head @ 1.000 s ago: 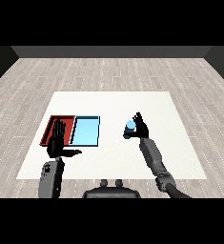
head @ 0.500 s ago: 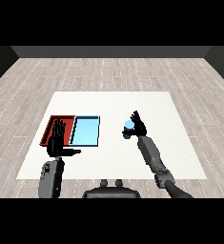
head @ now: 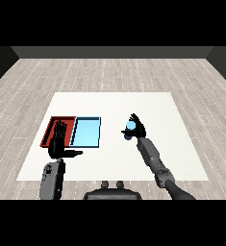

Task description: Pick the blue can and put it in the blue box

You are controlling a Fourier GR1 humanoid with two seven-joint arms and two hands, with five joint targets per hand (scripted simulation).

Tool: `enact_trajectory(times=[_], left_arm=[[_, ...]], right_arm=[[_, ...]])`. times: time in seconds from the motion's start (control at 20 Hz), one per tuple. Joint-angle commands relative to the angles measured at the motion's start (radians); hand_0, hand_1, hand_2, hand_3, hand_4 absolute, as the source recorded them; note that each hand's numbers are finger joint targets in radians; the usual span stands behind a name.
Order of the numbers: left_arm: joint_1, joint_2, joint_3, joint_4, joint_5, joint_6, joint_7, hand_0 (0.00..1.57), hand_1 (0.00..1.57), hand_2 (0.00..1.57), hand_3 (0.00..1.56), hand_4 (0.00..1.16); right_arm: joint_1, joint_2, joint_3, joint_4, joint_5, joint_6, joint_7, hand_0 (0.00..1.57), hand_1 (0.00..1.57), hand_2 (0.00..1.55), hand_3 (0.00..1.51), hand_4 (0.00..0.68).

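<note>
The blue can (head: 130, 127) shows between the thumb and fingers of my right hand (head: 136, 128), which curls round it right of the table's middle. The light blue tray (head: 86, 131) lies flat to the can's left, with a bare stretch of table between them. My left hand (head: 58, 142) is raised with straight fingers in front of the red tray (head: 53, 128), its thumb sticking out to the right, holding nothing.
The red tray touches the light blue tray's left side. The white table (head: 153, 105) stretches well behind and to the right of my right hand; its front edge runs just below both forearms.
My right hand with the can has edged slightly left. The left hand has not moved.
</note>
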Motion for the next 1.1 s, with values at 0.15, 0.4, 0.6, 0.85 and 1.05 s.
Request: enact_trajectory(times=[0.15,0.4,0.6,0.85,1.05], left_arm=[[-0.009,-0.002,-0.005,-0.011,-0.013,0.012,0.003,0.00,0.00,0.00,0.00,0.00],[-0.051,0.019,0.015,0.028,0.011,-0.007,0.023,0.00,0.00,0.00,0.00,0.00],[-0.061,-0.019,-0.036,0.054,-0.056,0.032,0.000,0.00,0.00,0.00,0.00,0.00],[-0.041,-0.033,-0.091,0.003,-0.085,0.038,0.066,0.00,0.00,0.00,0.00,0.00],[-0.034,-0.063,-0.149,0.074,-0.096,0.019,0.046,0.00,0.00,0.00,0.00,0.00]], right_arm=[[-0.050,-0.019,0.010,0.079,0.068,-0.223,-0.043,1.49,1.49,1.48,1.44,0.634],[-0.116,-0.010,0.028,0.109,0.078,-0.251,0.034,1.50,1.50,1.48,1.44,0.617],[-0.068,0.016,0.061,0.038,0.078,-0.275,0.000,1.49,1.49,1.47,1.41,0.637],[-0.091,-0.016,0.103,-0.122,0.115,-0.314,0.103,1.45,1.45,1.46,1.40,0.631],[-0.084,-0.071,0.148,-0.263,0.146,-0.308,0.197,1.43,1.43,1.45,1.39,0.624]])
